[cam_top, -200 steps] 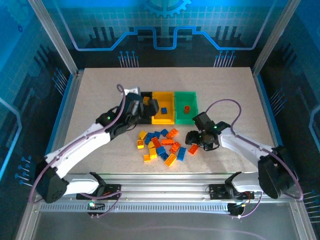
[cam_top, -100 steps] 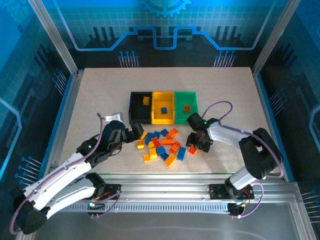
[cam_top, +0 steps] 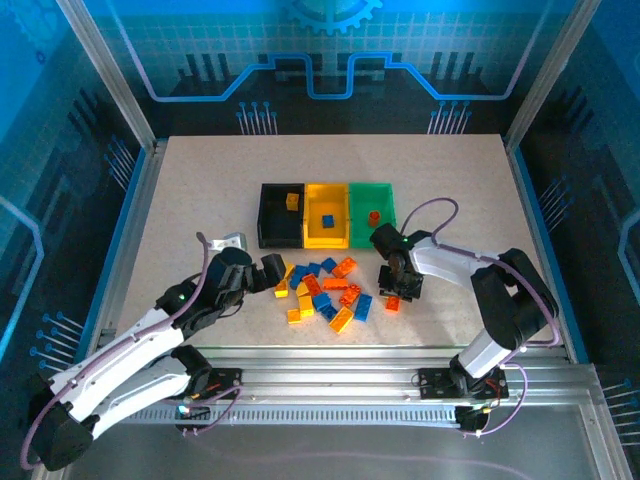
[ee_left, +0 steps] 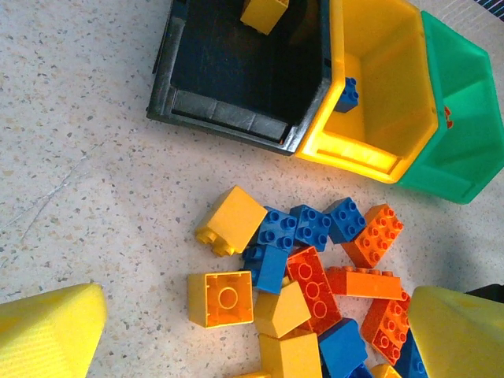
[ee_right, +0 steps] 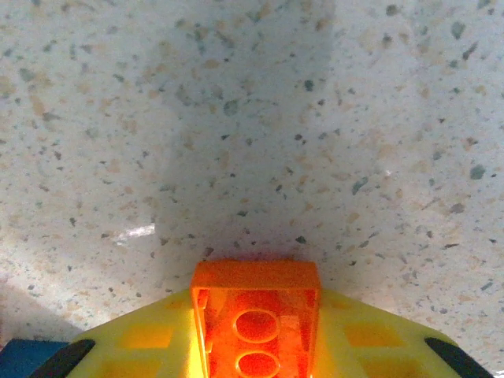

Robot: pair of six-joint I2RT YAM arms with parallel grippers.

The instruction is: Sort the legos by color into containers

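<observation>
Right edge of legos (cam_top: 322, 290): right gripper (ee_right: 256, 350) clamped on orange brick (ee_right: 256, 311), speckled tabletop (ee_right: 236, 118) ahead.
Left gripper (cam_top: 273, 272) spread wide at their left edge; containers (cam_top: 326, 244) in a row just beyond; broad tabletop lies outside both arms.

Joined in a row: black bin (cam_top: 274, 228) with a yellow brick (cam_top: 292, 201), yellow bin (cam_top: 337, 198) with a blue brick (cam_top: 327, 220), green bin (cam_top: 382, 195) with a red brick (cam_top: 374, 216). Near them, pile of legos (cam_top: 325, 292); left gripper (cam_top: 274, 273) open at its left, right gripper (cam_top: 394, 294) closed on an orange-red brick (cam_top: 392, 303).
</observation>
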